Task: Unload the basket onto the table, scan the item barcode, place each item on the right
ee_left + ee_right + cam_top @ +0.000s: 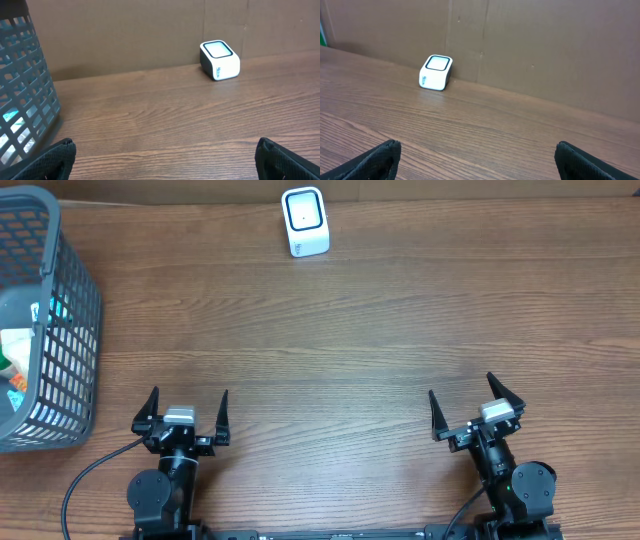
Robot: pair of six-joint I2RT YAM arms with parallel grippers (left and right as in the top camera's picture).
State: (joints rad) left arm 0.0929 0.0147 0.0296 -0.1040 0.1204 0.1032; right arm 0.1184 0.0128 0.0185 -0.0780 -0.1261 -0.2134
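Left gripper (188,395) and right gripper (462,388) sat with jaws wide apart, holding nothing, at the near edge of the table (330,330); white scanner (305,222) stood at the far edge, centre; items (18,355) lay in the grey basket (70,330) on the left, well apart from both grippers.

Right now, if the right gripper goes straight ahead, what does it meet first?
Probably the brown back wall. The right gripper points past the white barcode scanner, not at it.
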